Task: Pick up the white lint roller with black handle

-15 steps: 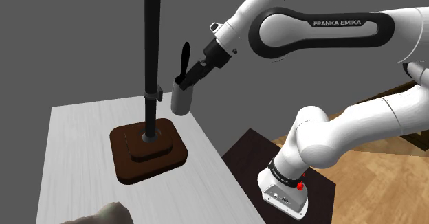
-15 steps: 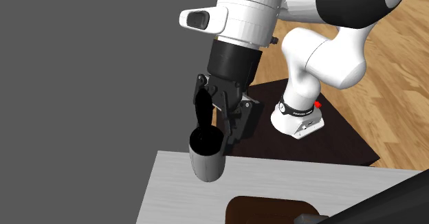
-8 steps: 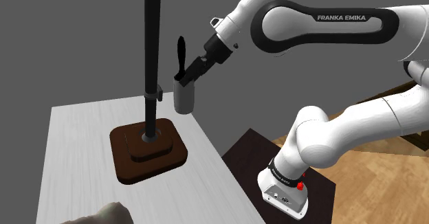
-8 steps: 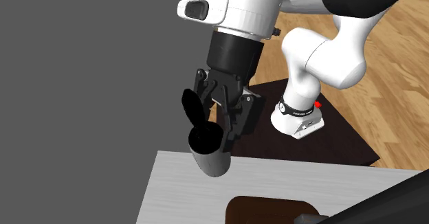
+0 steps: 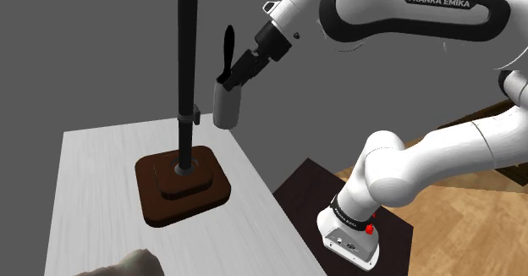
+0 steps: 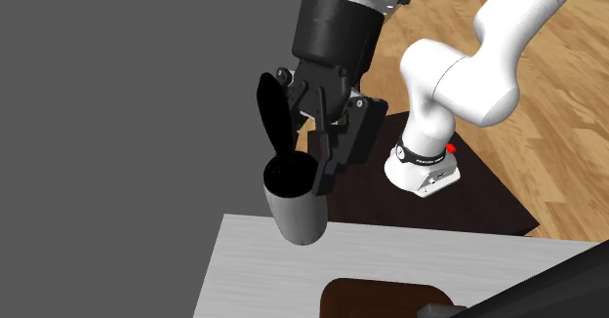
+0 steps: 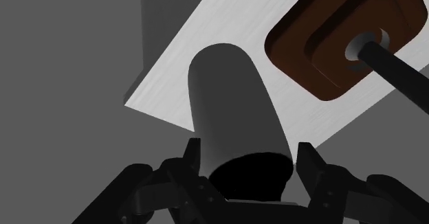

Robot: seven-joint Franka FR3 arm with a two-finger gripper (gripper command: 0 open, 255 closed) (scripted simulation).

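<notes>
Claw: the claw (image 5: 227,84) is held wide on the roller (image 5: 226,109), one finger on each side of the drum's dark upper end, where the handle (image 5: 228,50) starts. From the wrist you can see both fingers (image 7: 190,155) pressed against it.

Roller: a plain grey drum with a black handle. It hangs in the air, well clear of the worktop (image 5: 93,173), above that worktop's edge on the stand's side.

Long axis: close to upright with a slight lean. The handle (image 6: 272,121) sticks up past the claw (image 6: 310,160) and the drum (image 6: 298,214) hangs below it.

Direction from claw: the drum runs out ahead of the fingers and down toward the worktop (image 7: 199,51). The arm (image 5: 398,16) comes in slanting from above, on the shoulder view's right.

Neighbours: a black pole (image 5: 187,46) stands in a brown base (image 5: 182,185) on the worktop. The drum is near the pole on the shoulder view's right, and I'd say not touching it.

Progress: I'd call the pick-up as good as done, since it is gripped and off the surface.

Next move: probably more height, or holding steady.

Risk: the grip is at one end, so the drum could pivot, or swing into the pole.
</notes>
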